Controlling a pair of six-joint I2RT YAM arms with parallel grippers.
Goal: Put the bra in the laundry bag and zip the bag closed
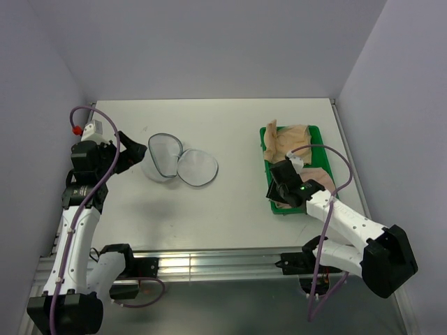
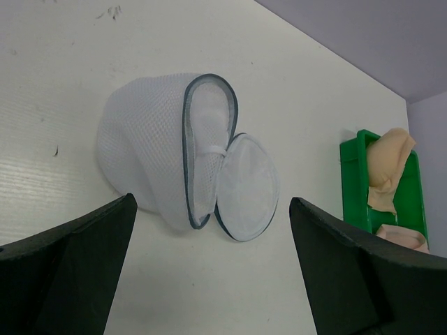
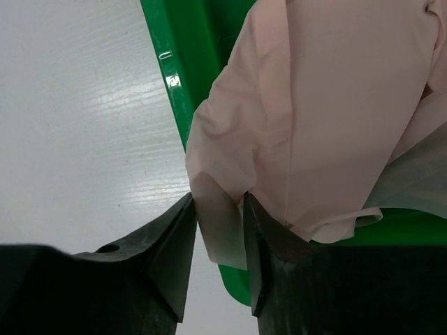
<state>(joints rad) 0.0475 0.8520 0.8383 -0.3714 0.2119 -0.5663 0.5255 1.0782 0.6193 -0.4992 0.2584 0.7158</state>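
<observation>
The laundry bag [image 1: 176, 162] lies open on the white table, its two white mesh halves with grey zip rims spread apart; it also shows in the left wrist view [image 2: 147, 150]. My left gripper [image 1: 134, 152] is open and empty just left of the bag, and its jaws stand wide apart in the left wrist view [image 2: 213, 206]. The pale pink bra [image 3: 335, 105] lies in the green tray [image 3: 199, 49]. My right gripper [image 3: 218, 206] is closing on a fold of the bra at the tray's near left edge. The top view shows this gripper [image 1: 281, 181] over the bra [image 1: 323, 174].
A darker tan garment [image 1: 290, 138] lies in the far part of the green tray [image 1: 265, 146] and drapes over its rim [image 2: 391, 157]. Purple walls close the table on the left, back and right. The metal rail runs along the near edge.
</observation>
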